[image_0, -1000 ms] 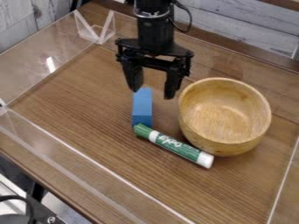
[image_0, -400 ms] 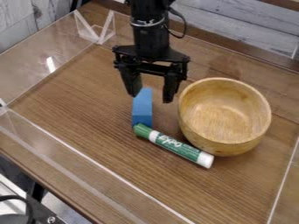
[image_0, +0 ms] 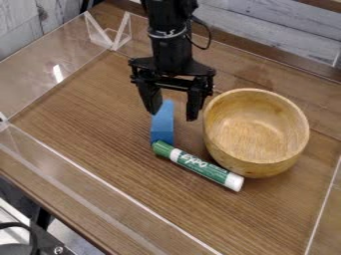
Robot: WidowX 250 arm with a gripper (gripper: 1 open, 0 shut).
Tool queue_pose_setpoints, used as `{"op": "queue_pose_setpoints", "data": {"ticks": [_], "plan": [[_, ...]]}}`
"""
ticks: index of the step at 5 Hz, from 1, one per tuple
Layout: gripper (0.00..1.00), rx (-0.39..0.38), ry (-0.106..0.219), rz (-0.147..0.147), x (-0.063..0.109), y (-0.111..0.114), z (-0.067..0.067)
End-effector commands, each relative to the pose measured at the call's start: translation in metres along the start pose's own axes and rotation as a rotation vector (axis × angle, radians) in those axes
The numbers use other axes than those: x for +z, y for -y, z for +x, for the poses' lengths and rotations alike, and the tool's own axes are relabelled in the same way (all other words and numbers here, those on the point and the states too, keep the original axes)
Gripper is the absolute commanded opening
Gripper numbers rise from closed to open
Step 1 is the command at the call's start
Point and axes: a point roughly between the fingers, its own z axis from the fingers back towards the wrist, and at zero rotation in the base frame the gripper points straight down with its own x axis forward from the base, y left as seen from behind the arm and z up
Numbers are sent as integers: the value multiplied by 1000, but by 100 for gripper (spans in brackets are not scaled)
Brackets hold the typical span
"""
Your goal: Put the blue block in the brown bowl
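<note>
A small bright-blue block (image_0: pixel 163 126) lies on the wooden table, its far end between my fingers. My gripper (image_0: pixel 170 110) hangs straight down over that end, open, with one dark finger on each side and a gap to the block. The round light-brown wooden bowl (image_0: pixel 256 130) stands empty just right of the block and close to the finger on that side.
A green-and-white marker (image_0: pixel 196 165) lies diagonally in front of the block and bowl. Clear acrylic walls (image_0: pixel 40 149) ring the table. A clear stand (image_0: pixel 110 35) sits at the back left. Cables run down my arm (image_0: pixel 167 20).
My gripper has sunk slightly around the far end of the blue block. Block, bowl and marker have not moved.
</note>
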Motion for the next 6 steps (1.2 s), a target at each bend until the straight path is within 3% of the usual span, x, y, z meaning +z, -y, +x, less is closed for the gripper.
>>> {"op": "queue_pose_setpoints", "data": {"ticks": [1,6], "plan": [[100,13,45,-6,5,-2,6],[100,9,99,7,-5,-5,13]]}}
